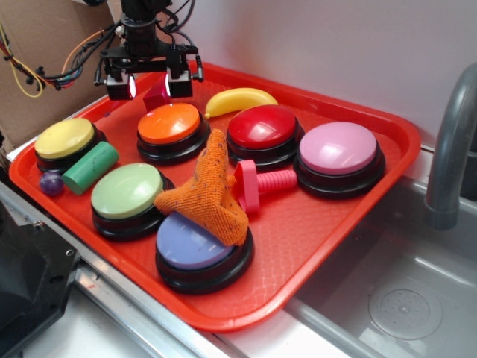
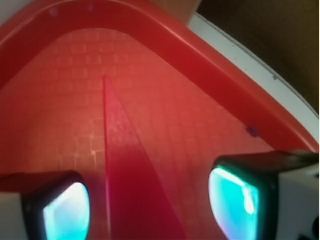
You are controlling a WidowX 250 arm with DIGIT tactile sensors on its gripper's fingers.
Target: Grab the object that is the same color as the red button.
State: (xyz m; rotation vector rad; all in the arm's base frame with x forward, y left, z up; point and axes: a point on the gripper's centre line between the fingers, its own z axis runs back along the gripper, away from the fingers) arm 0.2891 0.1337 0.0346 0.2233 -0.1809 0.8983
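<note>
Straddling the dark red block at the tray's far corner, the gripper stands wide open, holding nothing. Contact looks absent, though the wrist view is blurred. Its sloped faces could squirt from closing pads toward the orange button.

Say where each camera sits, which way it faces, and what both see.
Exterior: off the tray's front corner, raised, looking down across the red tray and buttons; shows the claw and arm.
Wrist: on the arm, looking down between the claw's pads at the tray floor.
Shared: the dark red block between the open claw's pads, and the tray.
</note>
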